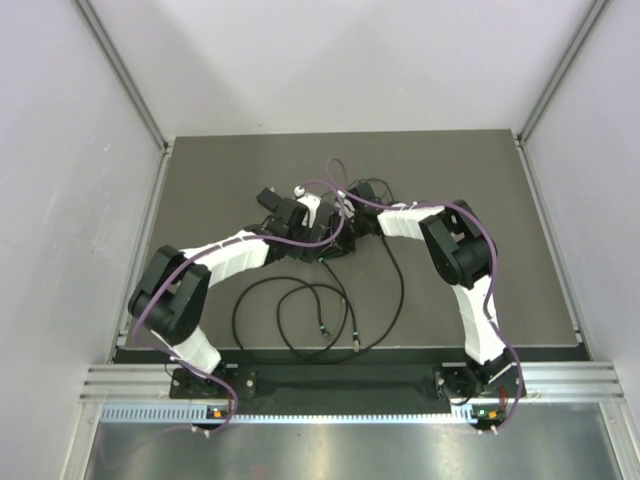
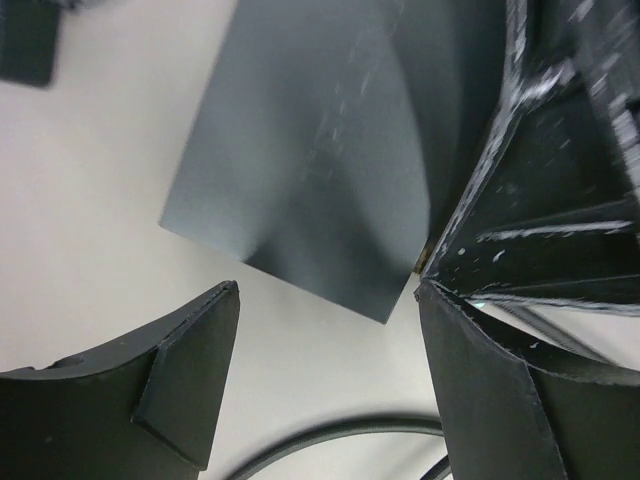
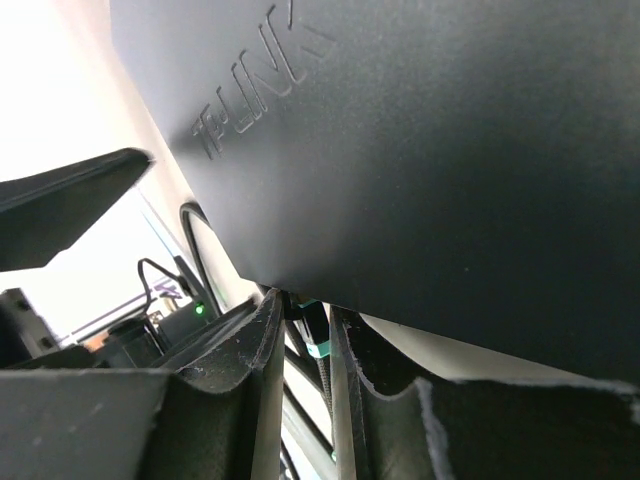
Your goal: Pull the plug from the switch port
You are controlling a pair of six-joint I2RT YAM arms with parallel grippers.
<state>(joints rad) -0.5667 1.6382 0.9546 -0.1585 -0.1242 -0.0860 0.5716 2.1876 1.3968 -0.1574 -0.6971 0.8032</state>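
**Black switch [image 3: 450,150] between two pincers**

Mid-worktop [image 1: 450,190], where both arms meet, the flat box lies with its lettered face up. The right pincer [image 3: 305,325] is pinched narrow on the plug [image 3: 313,338] at the switch's edge. The left pincer [image 2: 325,295] stands wide astride one corner. A black cable [image 1: 300,310] loops nearer the bases.

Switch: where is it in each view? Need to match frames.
Top external: the switch at picture centre, beyond the black cable loops, mostly covered.
Left wrist: upper centre, corner between the open left pincer fingers.
Right wrist: fills the upper right; right pincer shut on the plug at its lower edge.
Shared landmark: black cable, an arc along left wrist's bottom, a thin loop at left in right wrist.
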